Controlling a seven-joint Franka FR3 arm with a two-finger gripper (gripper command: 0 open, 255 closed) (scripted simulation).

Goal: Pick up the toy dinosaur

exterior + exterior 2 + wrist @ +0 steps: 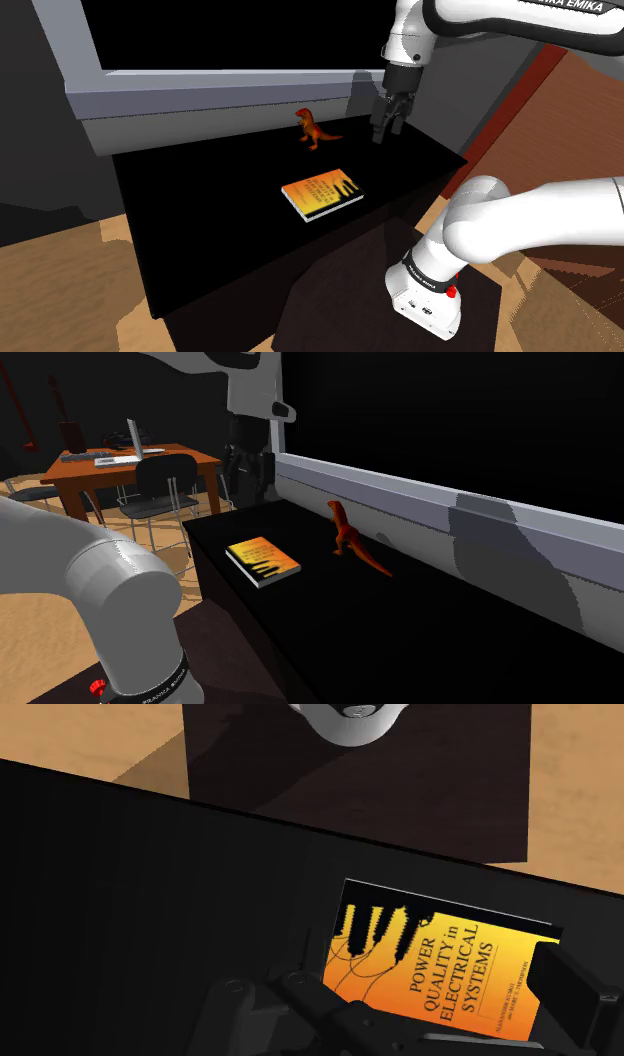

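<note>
A lone white Franka arm point(520, 215) reaches over a black table point(200, 220) that carries two items: one orange toy dinosaur point(314, 127) and one orange-and-black book point(322, 193). The dinosaur stands upright toward the back of the table, close to the grey window ledge point(200, 100), with the book lying flat nearer the front edge and apart from it. In the shoulder view the single black gripper point(388, 130) hangs above the table's far corner, to the right of the dinosaur and clear of it, touching nothing. The second exterior view looks along the ledge from the other side and adds a wooden desk point(150, 457) bearing one laptop point(135, 442), with a dark chair point(165, 477) in front. The wrist view looks down on the book's cover and makes its title legible, "Power Quality in Electrical Systems," with the dark stand point(450, 784) and wood-toned floor point(80, 744) beyond the table's edge. There the two fingers point(575, 984) stand well apart, the jaws released and empty.
</note>
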